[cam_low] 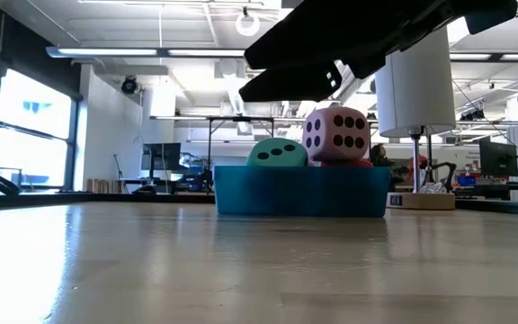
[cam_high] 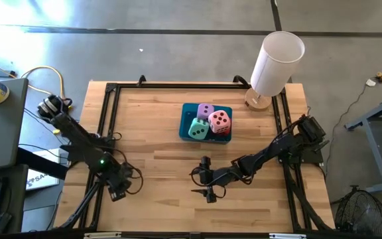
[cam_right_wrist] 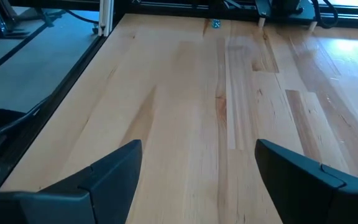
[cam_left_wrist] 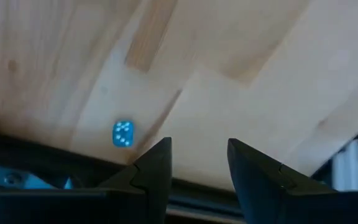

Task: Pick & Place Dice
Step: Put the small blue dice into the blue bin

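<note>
While its two dark fingers stand wide apart with nothing between them, the right hand hangs over bare planks in the near middle of the pale wooden worktop, its arm reaching in from the right edge; its own wrist view shows only empty wood between the fingers. Just beyond it, toward the far middle of the worktop, sits the teal rectangular tray, and all four soft dice are in it: the mint green cube with dark pips at the near left, the pink cube with dark pips riding high on the right, the lilac cube at the far side, and the red cube mostly hidden under the pink one. From table height the pink die rises above the tray wall, with the green one beside it. A white cylindrical lamp on a round wooden base stands at the far right corner, well apart from the tray. The left hand is moving at the near left edge, fingers narrowly parted and empty.
</note>
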Controlling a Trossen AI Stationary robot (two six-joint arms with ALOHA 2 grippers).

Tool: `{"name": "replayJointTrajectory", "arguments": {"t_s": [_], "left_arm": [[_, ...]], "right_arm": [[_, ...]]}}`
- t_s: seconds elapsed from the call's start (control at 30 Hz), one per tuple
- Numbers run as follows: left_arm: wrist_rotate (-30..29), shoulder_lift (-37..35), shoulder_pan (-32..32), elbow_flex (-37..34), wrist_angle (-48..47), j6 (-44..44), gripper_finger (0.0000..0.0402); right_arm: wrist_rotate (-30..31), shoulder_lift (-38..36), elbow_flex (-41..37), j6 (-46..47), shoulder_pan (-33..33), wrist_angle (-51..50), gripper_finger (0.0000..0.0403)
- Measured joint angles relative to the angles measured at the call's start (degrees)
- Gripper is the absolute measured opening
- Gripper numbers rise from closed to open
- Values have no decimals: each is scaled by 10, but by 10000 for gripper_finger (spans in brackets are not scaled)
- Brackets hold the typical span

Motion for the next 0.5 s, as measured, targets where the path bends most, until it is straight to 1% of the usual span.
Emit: {"name": "replayJointTrajectory", "arguments": {"t_s": [0.07, 0.2, 0.33, 0.4, 0.5], "left_arm": [[13, 16, -9, 0, -7, 4, 149], [17, 49, -28, 0, -34, 43, 149], [21, 75, -44, 0, -54, 62, 149], [20, 81, -50, 0, -70, 65, 149], [8, 89, -61, 0, -94, 109, 149]], "right_arm": [[0, 0, 0, -1, 0, 0, 305], [0, 0, 0, -3, 0, 0, 305], [0, 0, 0, -4, -1, 0, 305], [0, 0, 0, -4, -1, 0, 305], [0, 0, 0, -4, -1, 0, 305]]}}
